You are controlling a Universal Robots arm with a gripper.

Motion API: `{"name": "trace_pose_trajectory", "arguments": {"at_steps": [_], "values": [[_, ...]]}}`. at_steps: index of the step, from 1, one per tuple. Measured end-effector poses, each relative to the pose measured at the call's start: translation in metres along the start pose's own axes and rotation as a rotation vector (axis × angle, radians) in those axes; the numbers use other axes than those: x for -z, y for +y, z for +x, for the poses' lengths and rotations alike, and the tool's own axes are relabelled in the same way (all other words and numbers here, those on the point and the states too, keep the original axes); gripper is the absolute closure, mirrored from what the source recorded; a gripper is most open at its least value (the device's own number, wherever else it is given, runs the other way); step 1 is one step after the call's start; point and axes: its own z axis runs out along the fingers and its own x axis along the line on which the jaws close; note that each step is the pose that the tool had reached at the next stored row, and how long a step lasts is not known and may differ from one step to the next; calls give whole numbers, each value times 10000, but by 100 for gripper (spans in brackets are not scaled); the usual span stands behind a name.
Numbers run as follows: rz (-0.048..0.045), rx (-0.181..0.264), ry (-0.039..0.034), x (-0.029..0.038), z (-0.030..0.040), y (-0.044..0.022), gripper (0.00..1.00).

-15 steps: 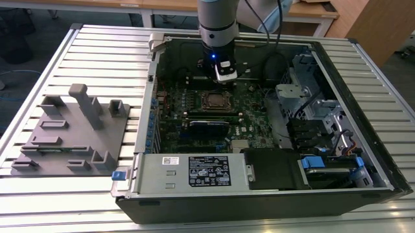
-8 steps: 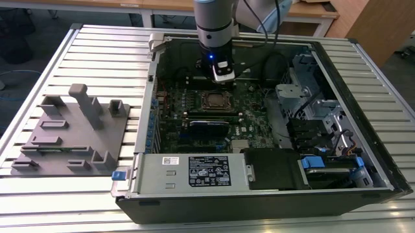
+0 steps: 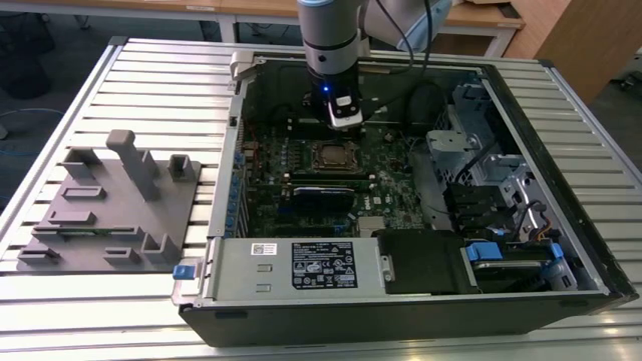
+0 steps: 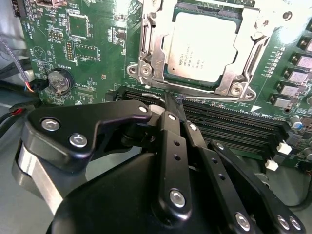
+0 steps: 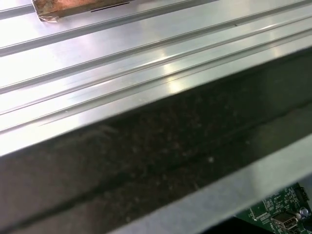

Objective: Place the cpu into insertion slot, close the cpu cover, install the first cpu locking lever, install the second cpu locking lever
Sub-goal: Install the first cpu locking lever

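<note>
Pale silvery square cpu point(image 4: 200, 46), seated in dark metal-rimmed insertion slot point(image 4: 195, 81), mid green motherboard point(image 4: 87, 48); silvery windowed cpu cover point(image 4: 148, 53) closed over it. Black gripper point(image 4: 171, 100): jaws pressed together at the thin wire locking lever point(image 4: 214, 100) (grip unclear). Step judged: lever latching, calling for a push under its catch.

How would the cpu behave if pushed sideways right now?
Probably stiff: the cpu shows a flat metal top. Unlikely to slide, since the cpu cover frames its edges. Its smooth top looks slippery.

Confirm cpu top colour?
Pale silvery-beige metal on the cpu; shows best in the second wrist view.
</note>
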Motion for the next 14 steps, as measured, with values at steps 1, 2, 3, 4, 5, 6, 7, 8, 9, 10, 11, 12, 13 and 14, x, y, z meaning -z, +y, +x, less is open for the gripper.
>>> {"name": "trace_pose_trajectory", "arguments": {"at_steps": [1,2,3,4,5,6,7,8,9,10,11,12,13,14], "values": [[-4,0,-5,-1,2,-1,89],[-10,1,-10,-3,3,-2,89],[-18,0,-14,-4,5,-2,89],[-26,0,-17,-6,6,-3,89],[-38,-2,-19,-8,8,-3,89],[-50,-3,-20,-10,9,-4,89],[-64,-4,-20,-11,10,-5,89],[-75,-6,-21,-13,10,-4,89],[-84,-8,-22,-13,10,-5,89],[-91,-8,-23,-14,11,-5,89],[-100,-9,-25,-15,11,-5,89],[-104,-10,-26,-15,11,-5,89],[-107,-9,-28,-15,11,-5,89],[-110,-9,-33,-16,11,-5,89]]}}
